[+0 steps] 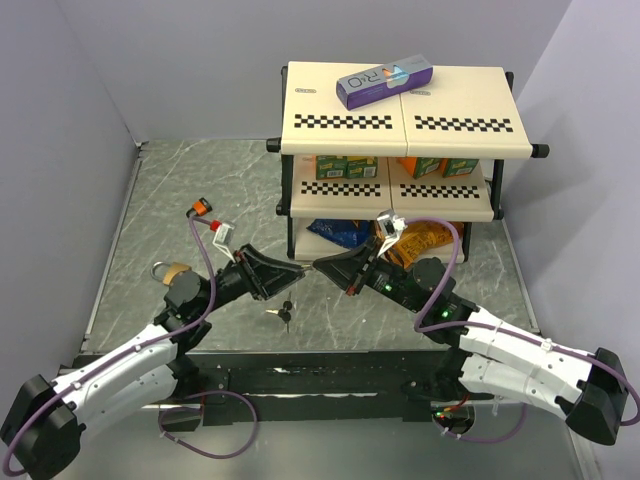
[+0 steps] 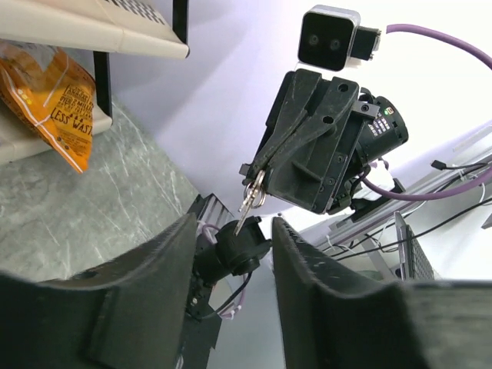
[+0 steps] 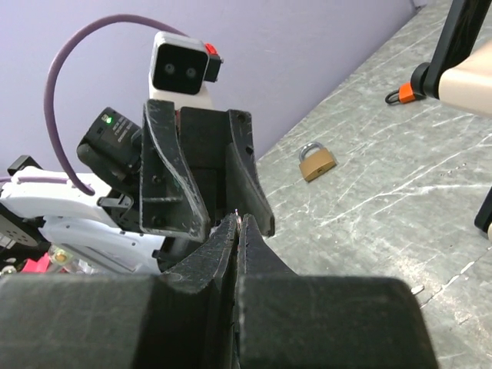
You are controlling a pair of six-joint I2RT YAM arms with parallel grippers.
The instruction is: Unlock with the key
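The right gripper (image 2: 250, 171) has its jaws pressed together on the ring end of a tiny thin silver metal key (image 2: 247, 204). The key hangs from the fingertips above the middle of the grey marbled table (image 1: 130, 240). Facing it from the left, the left gripper (image 2: 232, 224) stands partly open with nothing held between its black fingers (image 2: 307, 261). The key's tip dangles just above that gap. A brass padlock (image 1: 172, 271) lies on the table left of the left arm, and a small orange-and-black padlock (image 1: 200, 209) lies farther back. A cream three-tier shelf rack (image 1: 400, 120) stands at the far side.
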